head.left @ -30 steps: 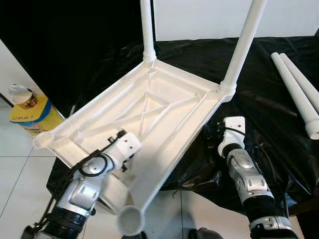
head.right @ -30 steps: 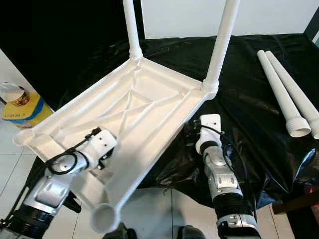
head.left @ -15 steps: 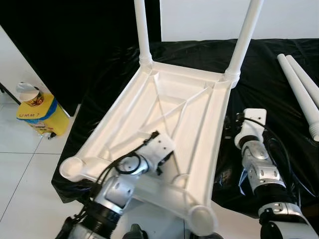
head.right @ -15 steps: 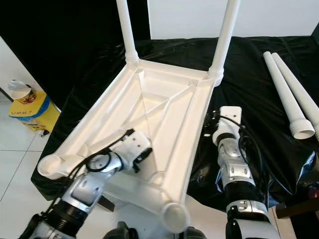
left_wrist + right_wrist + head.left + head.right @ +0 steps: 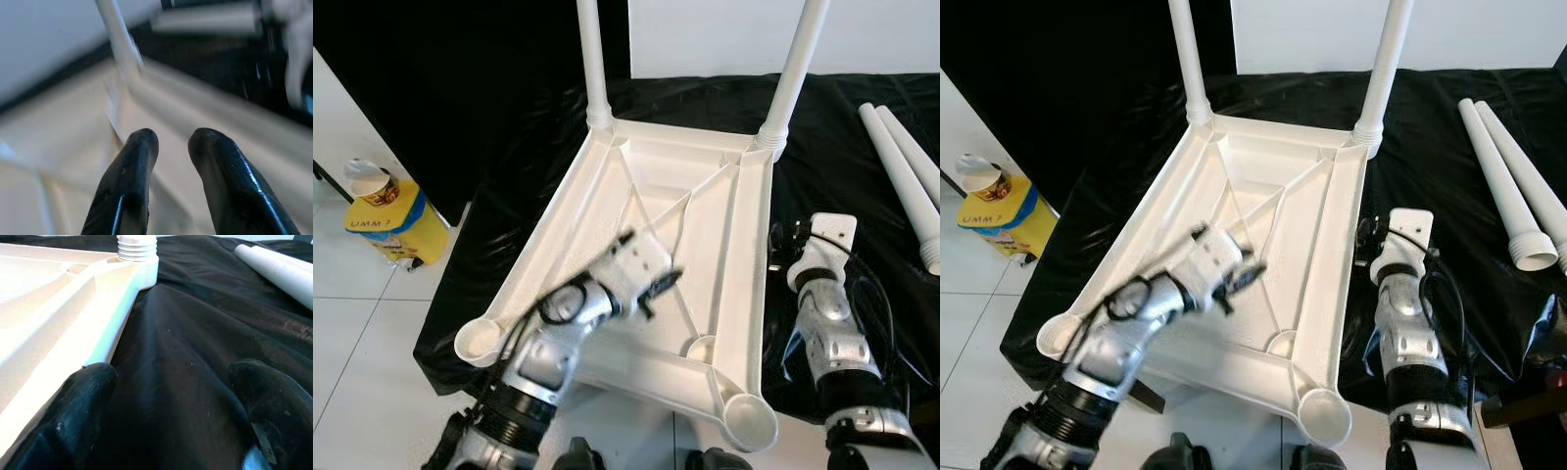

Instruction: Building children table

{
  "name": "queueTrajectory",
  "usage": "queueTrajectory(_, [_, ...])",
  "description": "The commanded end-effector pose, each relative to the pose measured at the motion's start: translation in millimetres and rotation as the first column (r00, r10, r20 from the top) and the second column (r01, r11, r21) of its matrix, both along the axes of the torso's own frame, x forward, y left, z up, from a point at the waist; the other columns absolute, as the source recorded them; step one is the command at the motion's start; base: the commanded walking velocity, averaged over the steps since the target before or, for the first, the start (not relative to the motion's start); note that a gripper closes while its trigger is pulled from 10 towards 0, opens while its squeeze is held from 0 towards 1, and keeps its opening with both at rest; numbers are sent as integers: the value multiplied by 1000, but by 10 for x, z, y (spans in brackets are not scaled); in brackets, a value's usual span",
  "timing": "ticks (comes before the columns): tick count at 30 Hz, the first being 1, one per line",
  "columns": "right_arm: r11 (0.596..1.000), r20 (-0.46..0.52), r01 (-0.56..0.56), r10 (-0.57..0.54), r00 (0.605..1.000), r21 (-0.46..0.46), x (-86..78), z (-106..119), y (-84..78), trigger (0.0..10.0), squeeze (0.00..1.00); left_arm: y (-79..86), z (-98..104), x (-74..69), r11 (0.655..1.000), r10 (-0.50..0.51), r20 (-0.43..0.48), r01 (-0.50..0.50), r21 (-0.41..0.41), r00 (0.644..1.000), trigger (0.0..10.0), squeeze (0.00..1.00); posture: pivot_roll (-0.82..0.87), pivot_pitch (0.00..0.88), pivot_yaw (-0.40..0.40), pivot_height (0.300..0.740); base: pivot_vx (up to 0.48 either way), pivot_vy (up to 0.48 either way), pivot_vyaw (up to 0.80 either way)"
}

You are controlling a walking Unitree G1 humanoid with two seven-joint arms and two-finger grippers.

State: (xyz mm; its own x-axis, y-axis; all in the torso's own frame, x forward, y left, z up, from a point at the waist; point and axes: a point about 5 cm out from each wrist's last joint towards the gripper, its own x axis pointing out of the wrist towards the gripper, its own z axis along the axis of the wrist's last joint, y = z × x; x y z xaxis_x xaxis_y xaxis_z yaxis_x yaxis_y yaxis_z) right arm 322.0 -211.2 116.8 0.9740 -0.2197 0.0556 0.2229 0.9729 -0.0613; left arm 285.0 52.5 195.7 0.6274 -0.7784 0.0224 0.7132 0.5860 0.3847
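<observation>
Upside down on the black plastic sheet [image 5: 862,186] that covers the bench: a white moulded plastic tabletop [image 5: 690,211], ribbed underside up, far edge on the sheet and near edge jutting past the bench's near edge over the white tiled floor [image 5: 352,323]. Placed that way, presumably, so the corner sockets face up for leg fitting. Already seated in the two far corners: two white plastic legs [image 5: 790,73], upright. Still vacant at the near corners: two round open sockets [image 5: 751,421], nothing inside either. Towards the right edge of the bench, well apart from the tabletop: two more white tubular legs [image 5: 901,171], side by side, flared ends towards the near edge, probably waiting for those sockets. Over the ribbed middle of the underside, blurred: the left gripper [image 5: 168,147], its black fingers [image 5: 137,166] close together with a narrow gap and nothing between them; contact with the plastic not clear. Just beside the tabletop's right rail, low over the sheet: the right gripper [image 5: 171,396], fingers spread wide, nothing held, one finger close against the rail's side, perhaps as a brace against sliding. On the floor beyond the bench's left edge: a yellow and blue box-like container [image 5: 386,223] with a lidded cup [image 5: 367,181] on top; contents not visible.
</observation>
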Motion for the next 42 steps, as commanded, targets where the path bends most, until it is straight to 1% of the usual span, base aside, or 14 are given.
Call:
queueTrajectory(1, [1000,37,-9,9,999,-25,-78,14,28,10000,0,105,-52,-72,998,-54,-15,55,24,998,10000,0,53,68,35,740,0,0,0])
queueTrajectory(5, [999,53,-4,6,999,-31,-109,26,24,10000,0,130,-43,-92,998,-64,-12,64,24,998,10000,0,52,69,34,740,0,0,0])
queueTrajectory(8, [999,93,-6,9,996,-40,-208,55,49,10000,0,142,-65,-182,994,-105,-13,105,39,994,10000,0,49,79,30,740,0,0,0])
queueTrajectory(10, [999,126,-24,28,992,-34,-323,73,97,10000,0,131,-96,-325,977,-207,-38,209,44,978,10000,0,46,86,24,740,0,0,0])
queueTrajectory(11, [999,126,-24,28,992,-34,-323,73,97,10000,0,131,-96,-325,977,-207,-38,209,44,978,10000,0,46,86,24,740,0,0,0])
queueTrajectory(13, [997,150,-70,74,986,-27,-442,87,176,10000,0,151,-132,-423,953,-294,-74,298,48,953,10000,0,46,93,14,740,0,0,0])
queueTrajectory(20, [988,149,-152,155,977,-34,-625,74,289,10000,0,245,-323,-560,894,-392,-178,420,158,902,10000,0,38,99,2,740,0,0,0])
queueTrajectory(23, [988,147,-153,157,977,-37,-633,75,287,10000,0,252,-343,-570,888,-396,-188,427,171,899,10000,0,38,99,2,740,0,0,0])
queueTrajectory(27, [988,146,-149,154,977,-43,-634,90,263,10000,0,286,-479,-573,863,-377,-205,423,278,903,10000,0,33,101,0,740,0,0,0])
queueTrajectory(29, [988,146,-149,154,977,-43,-634,90,263,10000,0,286,-479,-573,863,-377,-205,423,278,903,10000,0,33,101,0,740,0,0,0])
queueTrajectory(31, [988,145,-149,154,977,-44,-630,102,257,10000,0,303,-534,-564,851,-364,-212,417,321,907,10000,0,32,103,-1,740,0,0,0])
queueTrajectory(32, [987,144,-151,157,977,-48,-632,119,257,10000,0,340,-604,-545,827,-350,-219,410,385,911,10000,0,31,103,-2,740,0,0,0])
queueTrajectory(33, [987,143,-154,159,977,-49,-636,122,261,10000,0,356,-623,-539,819,-346,-223,409,402,912,10000,0,31,103,-2,740,0,0,0])
queueTrajectory(42, [986,136,-161,166,977,-51,-651,125,270,10000,0,425,-704,-529,787,-328,-235,402,468,915,10000,0,27,103,-1,740,0,0,0])
